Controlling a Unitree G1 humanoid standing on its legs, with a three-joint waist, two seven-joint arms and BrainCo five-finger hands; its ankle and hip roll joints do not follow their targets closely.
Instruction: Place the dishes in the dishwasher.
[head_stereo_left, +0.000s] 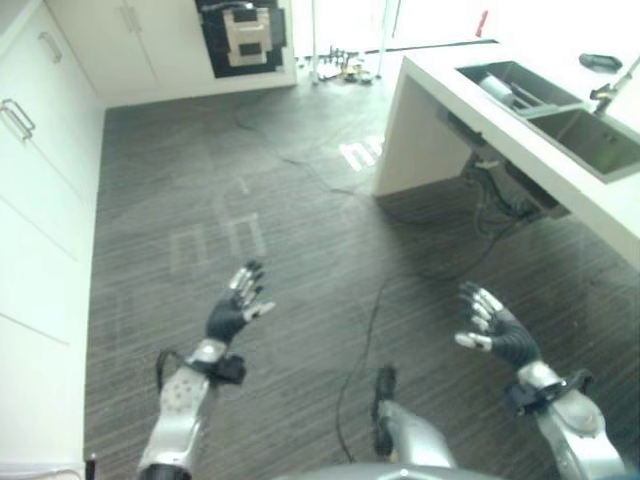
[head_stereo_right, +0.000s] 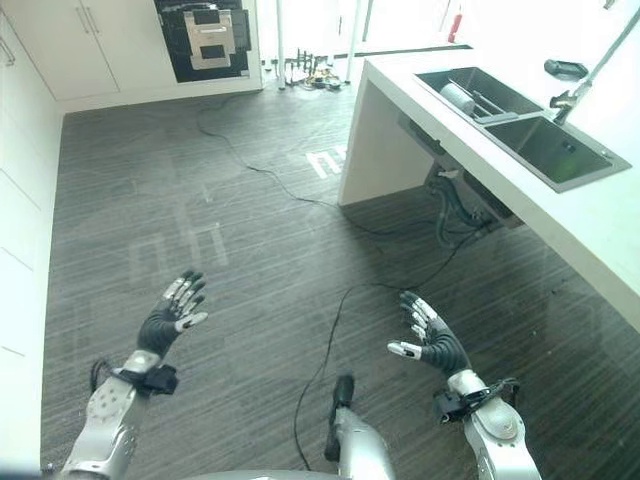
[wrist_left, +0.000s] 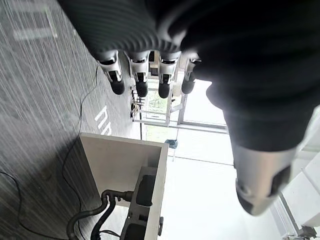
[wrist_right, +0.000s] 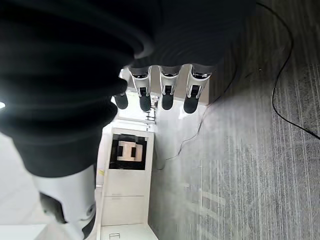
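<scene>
Both hands were empty and held out over the dark striped floor (head_stereo_left: 200, 200): the left hand (head_stereo_left: 232, 312) had its fingers straight and lightly spread, and the right hand (head_stereo_left: 497, 330) was likewise relaxed and holding nothing, which each wrist view confirmed with a row of straight dark-tipped fingers. The nearest hazard lay between and just ahead of the hands, where a black power cable (head_stereo_right: 300, 200) trailed across the floor toward the far wall; a step forward could have snagged it and upset the robot's balance. Beyond the right hand and off to its outer side stood the white table (head_stereo_left: 560, 170) with a double sink (head_stereo_left: 560, 110) sunk into it, and the dishes seemed to be there, a pale rounded item (head_stereo_right: 458, 96) lying in the farther basin, though what it was could not be told. Reaching it would have meant leaning over the edge, where a hand could have knocked the faucet (head_stereo_right: 585, 75) or dropped a wet dish on the hard floor. Hoses (head_stereo_left: 490, 195) hung exposed under the sink and could have caught an arm. Farthest off, against the back wall, sat a dark-fronted appliance (head_stereo_right: 205, 38), possibly the dishwasher, well apart from the sink, so any dish would have had a long carry.
</scene>
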